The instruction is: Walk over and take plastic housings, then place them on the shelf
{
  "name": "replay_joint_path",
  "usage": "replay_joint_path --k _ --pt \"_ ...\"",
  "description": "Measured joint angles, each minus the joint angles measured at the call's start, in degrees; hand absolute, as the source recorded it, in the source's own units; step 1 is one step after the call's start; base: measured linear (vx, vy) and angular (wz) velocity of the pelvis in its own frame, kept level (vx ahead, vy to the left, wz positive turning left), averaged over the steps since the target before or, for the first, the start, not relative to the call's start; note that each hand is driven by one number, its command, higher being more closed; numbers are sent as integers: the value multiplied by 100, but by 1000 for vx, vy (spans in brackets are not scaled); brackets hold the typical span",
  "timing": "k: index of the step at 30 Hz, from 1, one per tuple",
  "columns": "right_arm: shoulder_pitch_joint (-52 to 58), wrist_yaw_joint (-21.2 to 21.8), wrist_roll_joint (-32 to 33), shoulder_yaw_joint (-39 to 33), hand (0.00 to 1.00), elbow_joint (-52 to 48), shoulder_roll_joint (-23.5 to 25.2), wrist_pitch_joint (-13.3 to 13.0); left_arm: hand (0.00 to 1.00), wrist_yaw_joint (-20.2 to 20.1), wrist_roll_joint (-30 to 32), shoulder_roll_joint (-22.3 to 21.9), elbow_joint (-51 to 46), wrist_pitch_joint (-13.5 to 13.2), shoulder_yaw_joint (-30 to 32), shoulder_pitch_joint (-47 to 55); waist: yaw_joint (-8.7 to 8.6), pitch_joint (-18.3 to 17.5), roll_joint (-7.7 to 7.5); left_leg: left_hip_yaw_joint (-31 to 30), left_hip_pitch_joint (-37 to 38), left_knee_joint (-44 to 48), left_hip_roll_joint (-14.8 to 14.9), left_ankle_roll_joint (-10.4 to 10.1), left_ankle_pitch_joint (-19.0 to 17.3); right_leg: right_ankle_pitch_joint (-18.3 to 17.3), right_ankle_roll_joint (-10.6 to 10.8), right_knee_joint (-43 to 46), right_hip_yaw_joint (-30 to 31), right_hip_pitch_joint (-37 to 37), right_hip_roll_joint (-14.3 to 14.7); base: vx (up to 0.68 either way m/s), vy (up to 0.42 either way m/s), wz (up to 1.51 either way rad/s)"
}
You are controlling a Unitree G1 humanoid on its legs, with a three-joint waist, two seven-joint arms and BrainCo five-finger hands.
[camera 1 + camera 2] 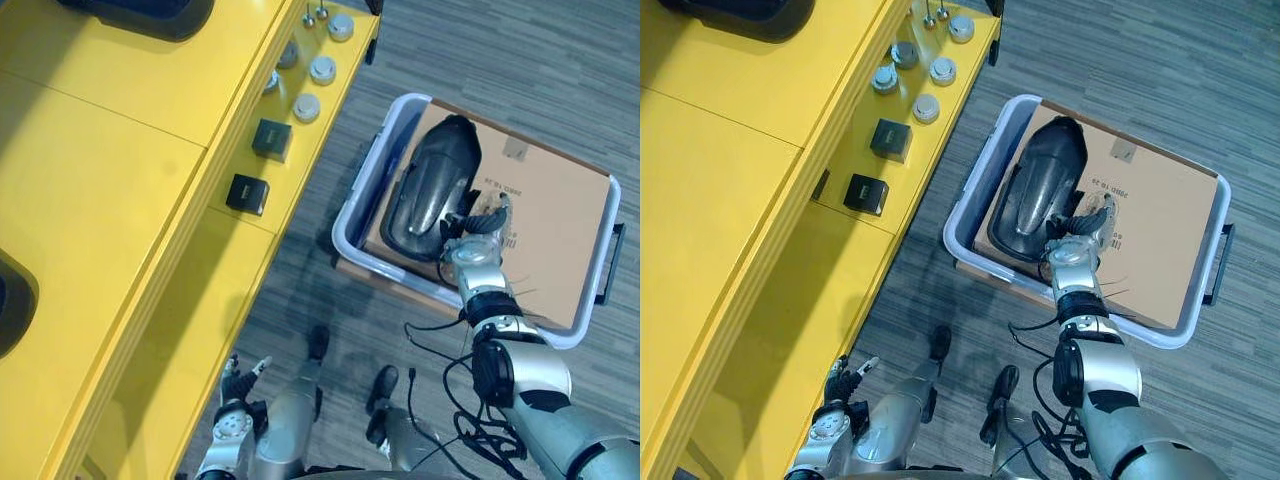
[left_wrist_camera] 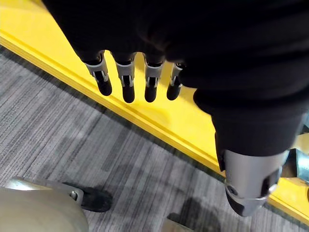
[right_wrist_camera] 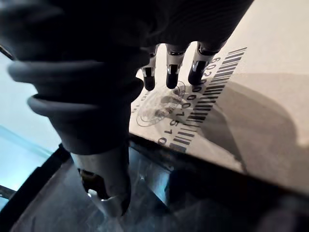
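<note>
Noting the target first: one long, glossy dark plastic housing (image 1: 432,185) lies on a flat brown cardboard sheet (image 1: 560,220) inside a pale, translucent plastic bin (image 1: 370,165) on the grey floor. The right hand (image 1: 478,228) is at the housing's near end. In its wrist view the fingers (image 3: 170,72) reach out fairly straight over the printed cardboard and the thumb hangs over the dark shell. I read it as open, nothing gripped yet. The left hand (image 2: 128,77) hangs low beside the edge of the yellow shelf (image 1: 100,200), fingers relaxed and straight, holding nothing. On the shelf's top I see a dark rounded shape (image 1: 140,15) at the far end and another (image 1: 12,300) at the view's left edge, possibly housings already placed, but I cannot confirm. A lower ledge carries small black blocks (image 1: 248,193) and silver discs (image 1: 307,106). Progress estimate: walk-up done, grasp pending, then lift, turn and set-down on the shelf.
</note>
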Motion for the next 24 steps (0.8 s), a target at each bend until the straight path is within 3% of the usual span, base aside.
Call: replay_joint_path --k 8,24 --pt "-592 277 -4 231 100 502 -431 -58 0 -2 -100 23 29 -12 -31 -121 29 163 -3 -43 -86 43 1 0 1 2 -4 31 -41 -58 10 -14 3 2" --pt "-303 676 226 459 100 409 -8 -197 0 -24 -207 20 235 2 -18 -278 124 161 -12 30 194 3 24 0 2 1 -10 53 46 161 14 -15 2 -1"
